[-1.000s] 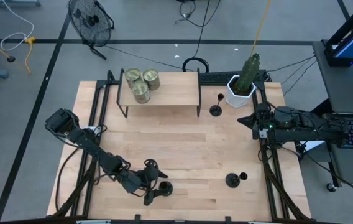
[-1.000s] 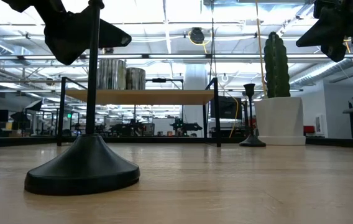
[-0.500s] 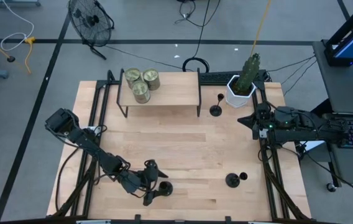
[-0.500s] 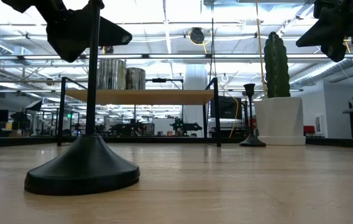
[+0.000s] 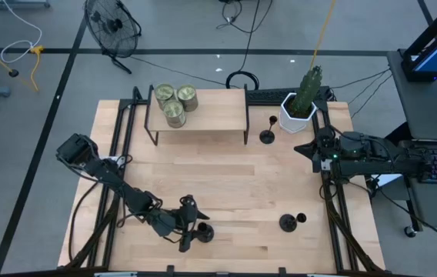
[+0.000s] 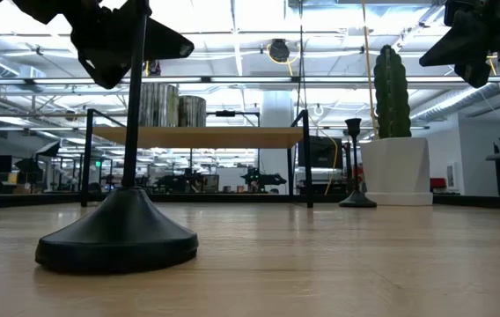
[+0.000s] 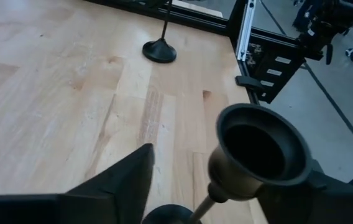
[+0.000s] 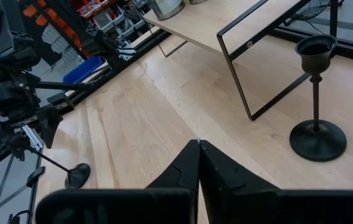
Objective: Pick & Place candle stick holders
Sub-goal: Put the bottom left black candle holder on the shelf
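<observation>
Three black candle stick holders stand on their disc bases on the wooden table: one near the front edge (image 5: 201,231), one at the front right (image 5: 288,223), one at the back (image 5: 267,136) by the white pot. My left gripper (image 5: 190,225) is open around the top of the front holder; its cup (image 7: 257,152) shows between the two fingers. That holder leans slightly in the low view (image 6: 120,233). My right gripper (image 5: 311,146) is shut and empty at the table's right edge. My left gripper comes level from the table's left, its fingers astride the holder's upper stem. One finger (image 7: 325,186) stands against the side of the cup (image 7: 301,180); the other finger (image 7: 123,183) is apart from it. The holder's base (image 6: 118,246) rests on the table, the stem tilted a little rightward.
A low wooden shelf on a black frame (image 5: 203,119) stands at the back with three metal cans (image 5: 175,102) on it. A white pot with a cactus (image 5: 299,108) is at the back right. Bare wood lies in the table's middle.
My left gripper has edged toward the table's right at the holder's top. The holder's stem, upright a second ago, has tipped slightly rightward while its base has stayed where it was.
</observation>
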{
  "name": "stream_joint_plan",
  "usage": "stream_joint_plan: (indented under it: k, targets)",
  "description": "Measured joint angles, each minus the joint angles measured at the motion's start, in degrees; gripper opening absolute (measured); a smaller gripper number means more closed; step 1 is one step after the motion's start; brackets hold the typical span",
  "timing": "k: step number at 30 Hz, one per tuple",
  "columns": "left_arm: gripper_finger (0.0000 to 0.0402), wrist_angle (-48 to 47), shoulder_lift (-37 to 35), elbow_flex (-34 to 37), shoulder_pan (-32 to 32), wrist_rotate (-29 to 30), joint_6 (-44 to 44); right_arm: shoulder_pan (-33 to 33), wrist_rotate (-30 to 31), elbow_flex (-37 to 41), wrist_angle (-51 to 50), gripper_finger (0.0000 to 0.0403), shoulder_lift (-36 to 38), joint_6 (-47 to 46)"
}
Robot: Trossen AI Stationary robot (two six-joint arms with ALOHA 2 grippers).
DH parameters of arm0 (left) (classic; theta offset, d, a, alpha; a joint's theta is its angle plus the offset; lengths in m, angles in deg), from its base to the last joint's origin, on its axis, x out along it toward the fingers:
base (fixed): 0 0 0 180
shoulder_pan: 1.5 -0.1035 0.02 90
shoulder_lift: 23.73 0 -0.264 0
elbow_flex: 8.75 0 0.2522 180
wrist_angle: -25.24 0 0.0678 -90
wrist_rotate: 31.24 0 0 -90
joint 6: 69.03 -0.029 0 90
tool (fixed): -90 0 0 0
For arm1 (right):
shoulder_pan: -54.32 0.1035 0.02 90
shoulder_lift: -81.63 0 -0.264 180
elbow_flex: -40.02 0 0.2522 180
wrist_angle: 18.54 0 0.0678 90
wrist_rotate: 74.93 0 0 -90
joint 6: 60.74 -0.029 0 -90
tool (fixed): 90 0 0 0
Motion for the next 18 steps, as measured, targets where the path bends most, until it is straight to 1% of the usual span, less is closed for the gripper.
stream_joint_plan:
  k: [6, 12, 14, 16, 18]
  targets:
    - [0.0182, 0.53, 0.0, 0.0, -0.01, -0.05, 0.16, 0.01, 0.0, 0.0, 0.0, 0.0, 0.01, 0.03]
    - [0.011, 1.87, 0.0, 0.0, -0.03, -1.81, 0.09, 0.01, 0.0, 0.0, -0.02, 0.0, 0.0, 0.12]
    - [0.0095, 3.3, 0.0, 0.0, -0.03, -1.79, -0.62, 0.02, 0.0, 0.0, -0.07, 0.0, 0.01, 0.21]
    - [0.0093, 4.49, 0.0, 0.0, -0.05, -1.79, -1.38, 0.01, 0.0, 0.0, -0.18, 0.0, 0.01, 0.38]
    - [0.0075, 5.83, 0.0, -0.09, -0.24, -2.27, -0.96, 0.02, 0.0, 0.0, -0.18, 0.0, 0.0, 0.55]
